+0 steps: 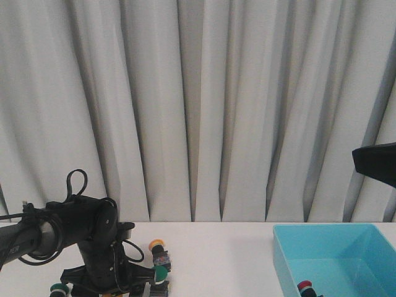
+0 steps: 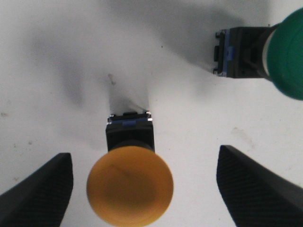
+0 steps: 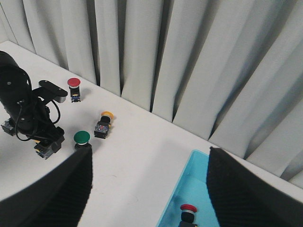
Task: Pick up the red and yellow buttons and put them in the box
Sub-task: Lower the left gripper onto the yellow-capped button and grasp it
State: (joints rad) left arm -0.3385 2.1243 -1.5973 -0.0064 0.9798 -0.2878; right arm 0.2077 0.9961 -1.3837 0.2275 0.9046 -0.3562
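Observation:
In the left wrist view a yellow-orange capped button (image 2: 130,185) lies on the white table between the open fingers of my left gripper (image 2: 143,189), which do not touch it. In the front view my left arm (image 1: 93,241) reaches down at the table's near left. Another yellow button (image 1: 158,244) lies beside it and shows in the right wrist view (image 3: 105,124). A red button (image 3: 73,84) stands near the curtain. The cyan box (image 1: 334,260) at the right holds a red button (image 3: 188,210). My right gripper (image 3: 149,156) is open and empty, high above the table by the box (image 3: 189,175).
Green-capped buttons lie close to the left arm (image 1: 162,275) (image 1: 59,288), and one shows in the left wrist view (image 2: 286,52) and in the right wrist view (image 3: 81,138). A grey curtain (image 1: 198,105) hangs behind the table. A dark part of my right arm (image 1: 377,164) shows at the right edge.

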